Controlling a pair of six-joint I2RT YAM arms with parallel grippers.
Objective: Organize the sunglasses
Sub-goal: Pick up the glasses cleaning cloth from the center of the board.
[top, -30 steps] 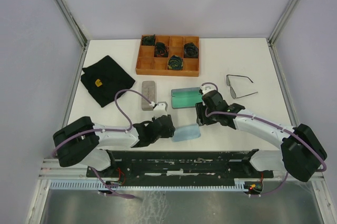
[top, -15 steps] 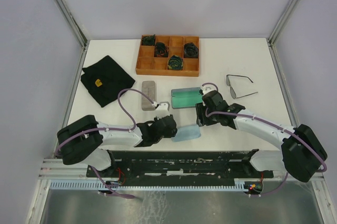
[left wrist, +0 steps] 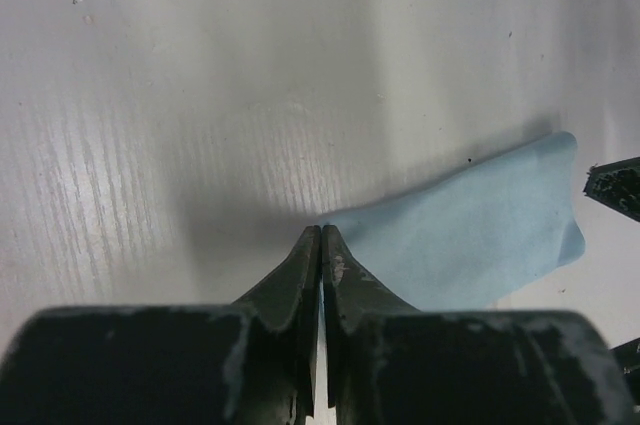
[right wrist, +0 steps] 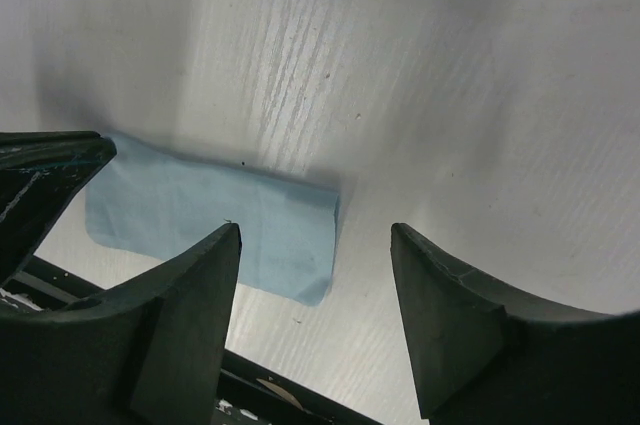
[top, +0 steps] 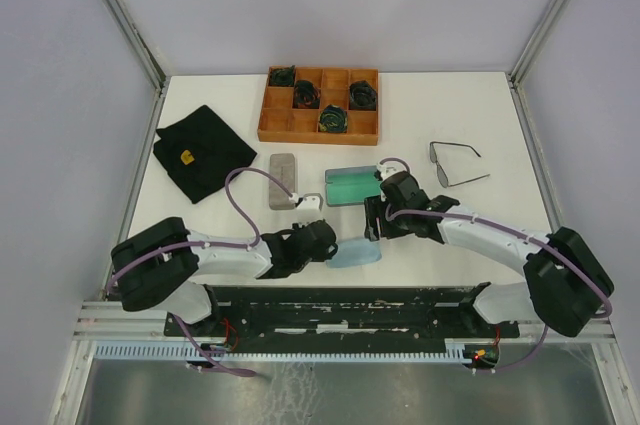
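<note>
One pair of thin dark-framed sunglasses (top: pixel 455 165) lies open on the table at the right, away from both grippers. A light blue fabric case (top: pixel 356 253) lies flat near the front edge. My left gripper (top: pixel 331 245) is shut at the case's left corner, and in the left wrist view the blue case (left wrist: pixel 470 235) tapers right into the closed fingertips (left wrist: pixel 321 232). My right gripper (right wrist: pixel 315 230) hangs open above the right end of the blue case (right wrist: pixel 220 220), with nothing between its fingers. In the top view the right gripper (top: pixel 372 222) sits between the blue case and a green one.
A green case (top: pixel 352 185) lies just behind the right gripper, and a grey case (top: pixel 284 180) to its left. A black cloth (top: pixel 200 150) is at the far left. A wooden compartment tray (top: pixel 271 115) with dark green coiled bundles (top: pixel 333 119) stands at the back.
My left gripper's jaws have closed at the blue case's corner. The right gripper has opened wider and shifted slightly left over the case.
</note>
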